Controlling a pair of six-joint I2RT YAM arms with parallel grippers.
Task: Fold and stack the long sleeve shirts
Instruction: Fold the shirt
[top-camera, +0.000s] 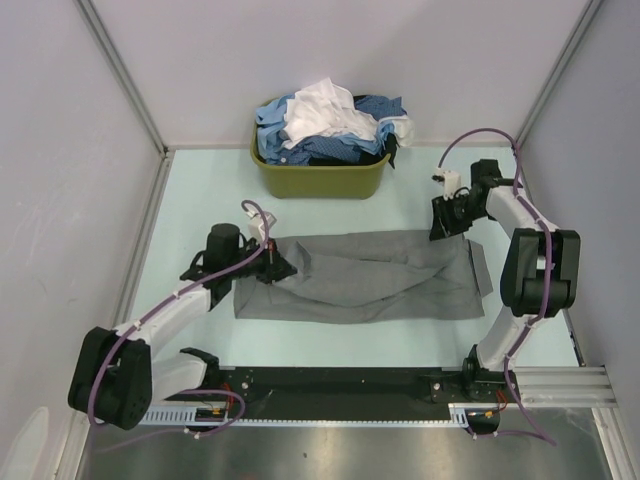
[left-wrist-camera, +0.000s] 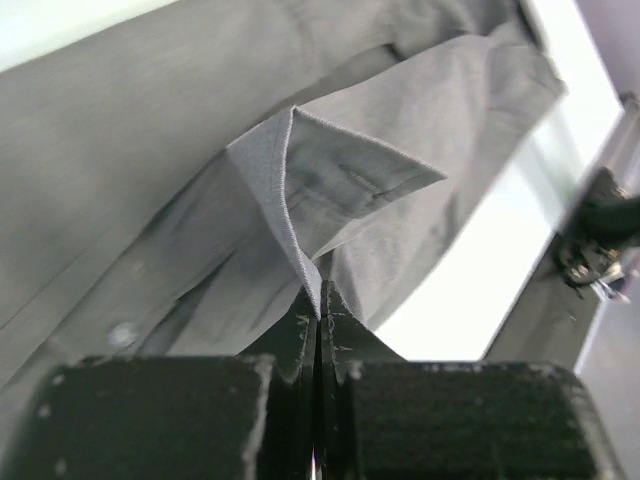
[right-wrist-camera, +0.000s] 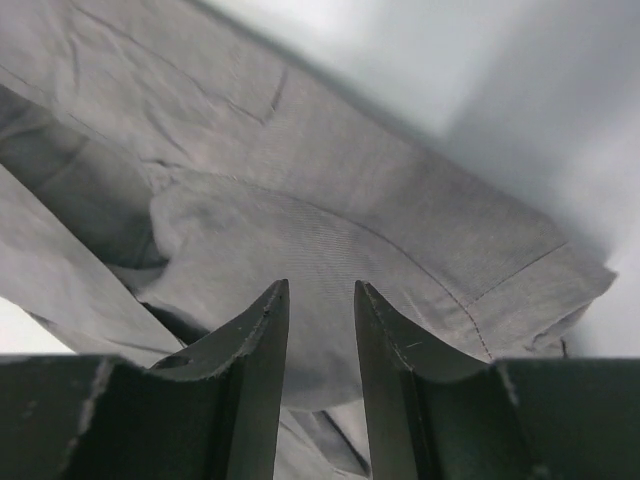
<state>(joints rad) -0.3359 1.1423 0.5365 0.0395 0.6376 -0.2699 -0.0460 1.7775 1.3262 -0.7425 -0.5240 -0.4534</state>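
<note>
A plain mid-grey long sleeve shirt (top-camera: 360, 278) lies spread across the middle of the table. My left gripper (top-camera: 279, 266) is at its left end, shut on the collar edge (left-wrist-camera: 300, 262); the collar point lifts up from the pinch. My right gripper (top-camera: 441, 229) is over the shirt's upper right corner. Its jaws are slightly apart with nothing between them, hovering just above a rounded fold of grey cloth (right-wrist-camera: 300, 250). Other shirts, blue, dark blue and white (top-camera: 325, 125), are heaped in the basket at the back.
The olive-green plastic basket (top-camera: 320, 180) stands at the back centre. Grey walls enclose the table on three sides. The black rail with the arm bases (top-camera: 350, 385) runs along the near edge. Pale table (top-camera: 200, 200) shows around the shirt.
</note>
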